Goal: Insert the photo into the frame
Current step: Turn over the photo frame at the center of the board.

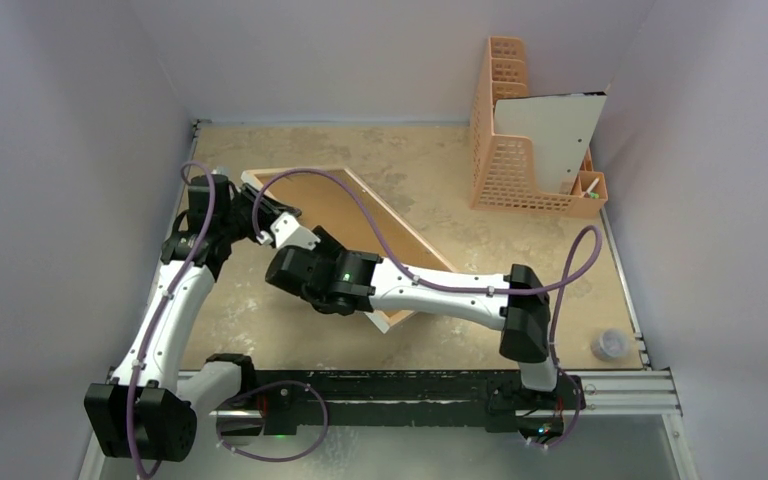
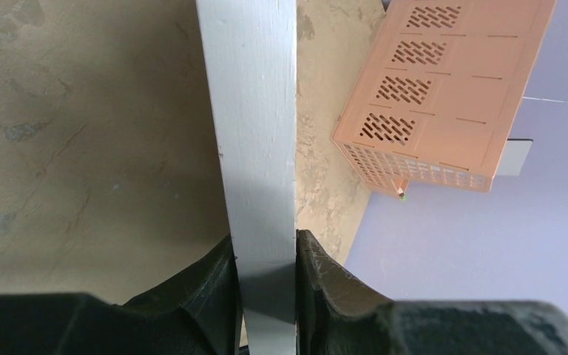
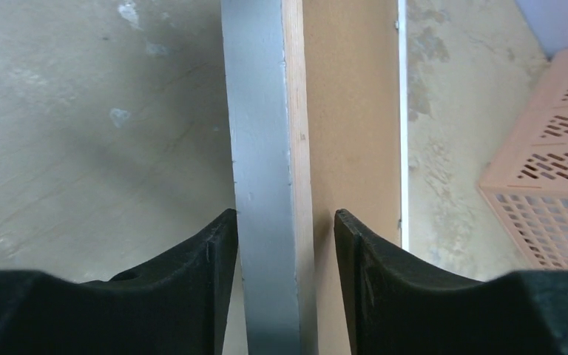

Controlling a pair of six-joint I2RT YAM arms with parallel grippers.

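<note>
Top: frame (image 1: pixel 407 228) is held back-up above mid-table, running 10 to 5 o'clock. The left gripper (image 1: pixel 222 200) is near its 10 o'clock end, the right gripper about halfway along.
Left wrist: fingers clenched on the white rim.
Right wrist: jaws straddle the rim, with a gap on the backing board (image 3: pixel 355 111) side, so unclamped.
Risk: with a one-sided hold, the frame may pivot or slip.

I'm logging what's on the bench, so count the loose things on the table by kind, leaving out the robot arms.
Picture frame: 1
Peach mesh organizer: 1
White sheet standing in the organizer: 1
Small clear round container: 1
Total: 4 (the small items in the organizer's side pocket are too small to count)
</note>
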